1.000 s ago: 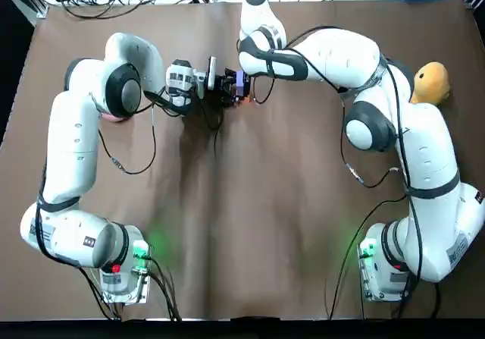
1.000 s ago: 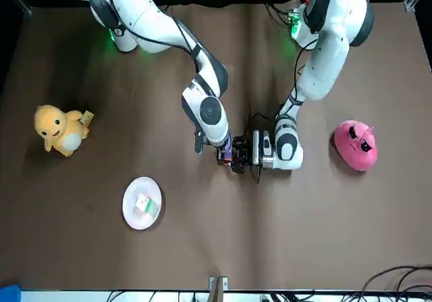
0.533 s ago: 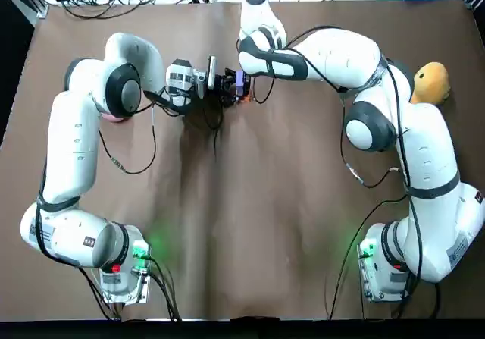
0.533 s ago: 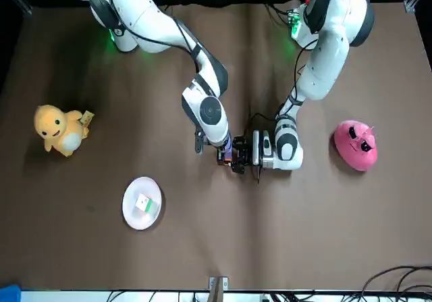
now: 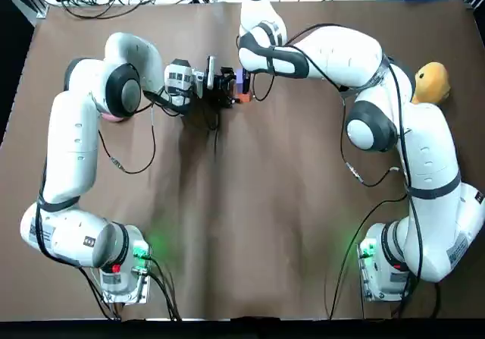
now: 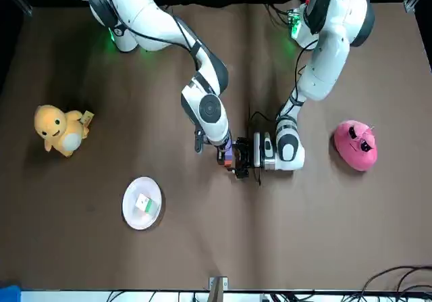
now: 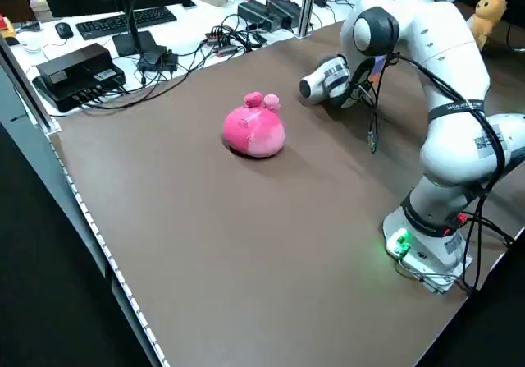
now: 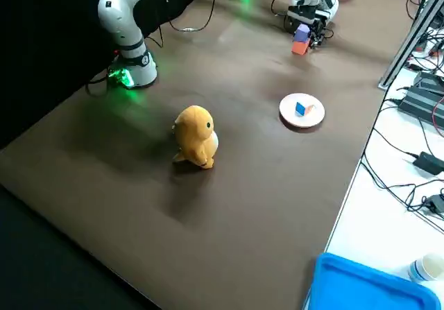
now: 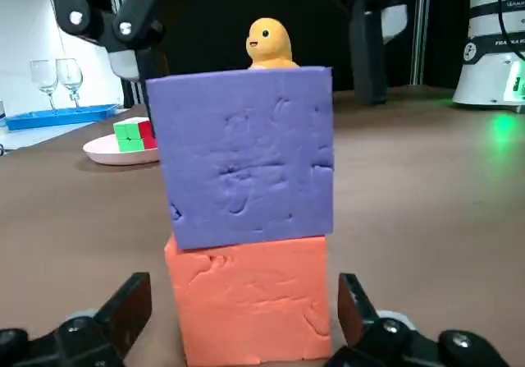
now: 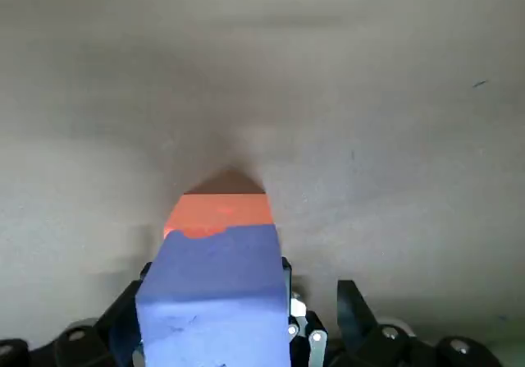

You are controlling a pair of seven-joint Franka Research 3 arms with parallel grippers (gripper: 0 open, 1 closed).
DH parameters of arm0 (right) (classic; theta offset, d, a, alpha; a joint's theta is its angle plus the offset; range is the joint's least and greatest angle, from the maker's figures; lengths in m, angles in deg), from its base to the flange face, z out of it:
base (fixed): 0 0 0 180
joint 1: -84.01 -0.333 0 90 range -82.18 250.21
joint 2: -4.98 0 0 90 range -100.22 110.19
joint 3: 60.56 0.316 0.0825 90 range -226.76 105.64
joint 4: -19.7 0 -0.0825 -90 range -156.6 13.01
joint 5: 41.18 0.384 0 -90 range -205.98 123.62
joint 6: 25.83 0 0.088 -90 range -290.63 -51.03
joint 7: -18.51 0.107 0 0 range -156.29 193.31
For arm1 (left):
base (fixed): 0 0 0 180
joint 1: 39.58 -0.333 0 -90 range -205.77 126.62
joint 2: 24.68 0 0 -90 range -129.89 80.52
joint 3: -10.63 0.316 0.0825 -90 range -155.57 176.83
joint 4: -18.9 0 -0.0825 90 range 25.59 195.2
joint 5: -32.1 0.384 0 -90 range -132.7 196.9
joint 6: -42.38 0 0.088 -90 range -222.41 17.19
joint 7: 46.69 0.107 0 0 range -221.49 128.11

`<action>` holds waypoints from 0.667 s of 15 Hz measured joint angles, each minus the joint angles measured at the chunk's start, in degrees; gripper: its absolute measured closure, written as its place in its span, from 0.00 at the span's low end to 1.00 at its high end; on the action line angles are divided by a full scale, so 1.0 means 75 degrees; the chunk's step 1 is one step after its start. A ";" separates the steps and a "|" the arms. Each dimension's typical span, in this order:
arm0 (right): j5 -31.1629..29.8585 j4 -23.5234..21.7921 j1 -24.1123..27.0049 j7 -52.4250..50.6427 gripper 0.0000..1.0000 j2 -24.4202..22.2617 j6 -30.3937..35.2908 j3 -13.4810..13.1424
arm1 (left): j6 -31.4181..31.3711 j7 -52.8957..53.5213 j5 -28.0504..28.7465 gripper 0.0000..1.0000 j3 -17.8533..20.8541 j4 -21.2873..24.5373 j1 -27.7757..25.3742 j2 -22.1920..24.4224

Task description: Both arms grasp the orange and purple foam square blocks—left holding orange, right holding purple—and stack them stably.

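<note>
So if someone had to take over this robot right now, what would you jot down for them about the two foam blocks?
Left gripper: fingers open on either side of the orange block, seemingly not squeezing it.
Right gripper: fingers open around the purple block, with a clear gap at one finger.
Blocks: purple sits on orange, and orange rests on the table, between the two grippers.
Done: the stack is made, and neither block looks gripped.
Left: back both arms away without nudging the stack, then check that it stands.

Fingers flank block stack, pink toy nearby
</note>
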 joint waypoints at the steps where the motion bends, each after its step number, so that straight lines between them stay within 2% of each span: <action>1: 0.0000 0.0000 0.0002 0.0000 0.00 -0.0019 0.0010 0.0000 | 0.0000 0.0000 0.0000 0.00 0.0000 0.0000 0.0000 0.0000; 10: 0.0000 0.0041 0.0017 0.0000 0.00 -0.0128 0.0354 0.0014 | -0.0003 -0.0013 0.0000 0.00 0.0004 -0.0054 -0.0178 0.0018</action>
